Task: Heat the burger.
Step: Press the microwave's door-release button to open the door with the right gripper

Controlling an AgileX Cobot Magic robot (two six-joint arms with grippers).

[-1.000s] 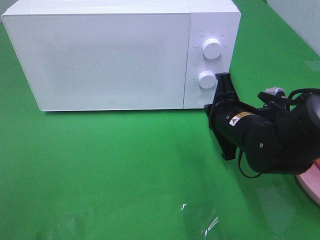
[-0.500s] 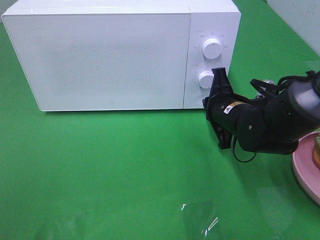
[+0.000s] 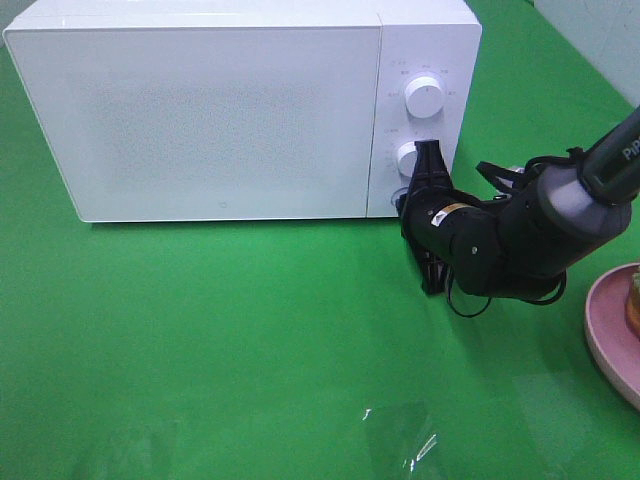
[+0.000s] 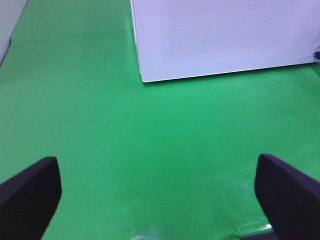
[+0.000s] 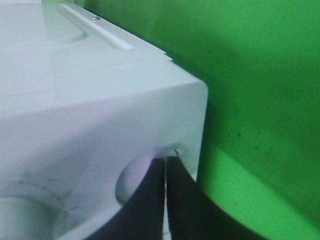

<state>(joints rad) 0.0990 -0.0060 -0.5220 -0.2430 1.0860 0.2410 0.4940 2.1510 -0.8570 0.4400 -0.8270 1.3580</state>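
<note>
Frame edge cuts off burger [image 3: 634, 300] (and plate [image 3: 603, 340]).

Bright, even overhead light fills the high view; the green counter [image 3: 200, 330] carries small white glare specks, and a soft shadow lies under the microwave [image 3: 200, 110]. In the left wrist view the left tool [image 4: 157, 187] shows dark, blurred fingers [image 4: 30, 195]. The right wrist view is dimmer, green-tinted, the microwave soft close up.

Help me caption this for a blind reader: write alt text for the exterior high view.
A black robot arm's shut tool touches the lower control panel of a closed white microwave, at the lower of its two knobs. The microwave stands on a green table, and a pink plate shows at the right edge.
</note>
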